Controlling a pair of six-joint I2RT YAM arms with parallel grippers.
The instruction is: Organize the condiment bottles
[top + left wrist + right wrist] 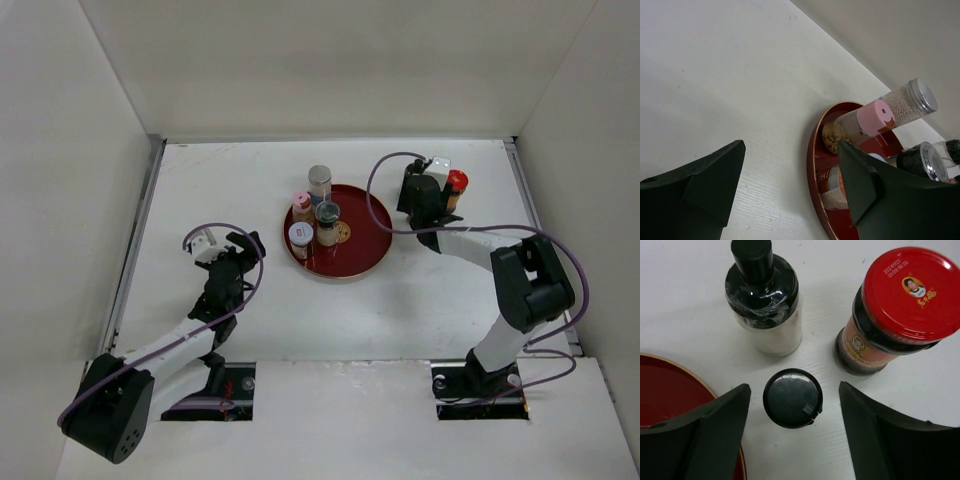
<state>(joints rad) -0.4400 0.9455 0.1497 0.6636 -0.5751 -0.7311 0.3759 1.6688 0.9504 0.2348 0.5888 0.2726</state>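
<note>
White table [300, 310], red tray [360, 255], 7 bottles [792, 397]

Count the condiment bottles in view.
7. Four bottles at the red tray: silver-capped, pink-capped, grey-capped, white-capped. Three on the table right of it: red-capped, black-topped, and small black-capped between the right gripper's open fingers. The arm may hide more.

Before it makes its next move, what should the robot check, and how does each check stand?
1. Right hand open: ok.
2. Black-cap bottle between its fingers: ok, centred from above.
3. Fingers low enough to grip: cannot tell.
4. Red-cap jar clear of the fingers: cannot tell, it looks close to one.
5. Room on tray: ok, its right side is bare.
6. Left hand out of the way: ok, open and empty, left of the tray.
</note>
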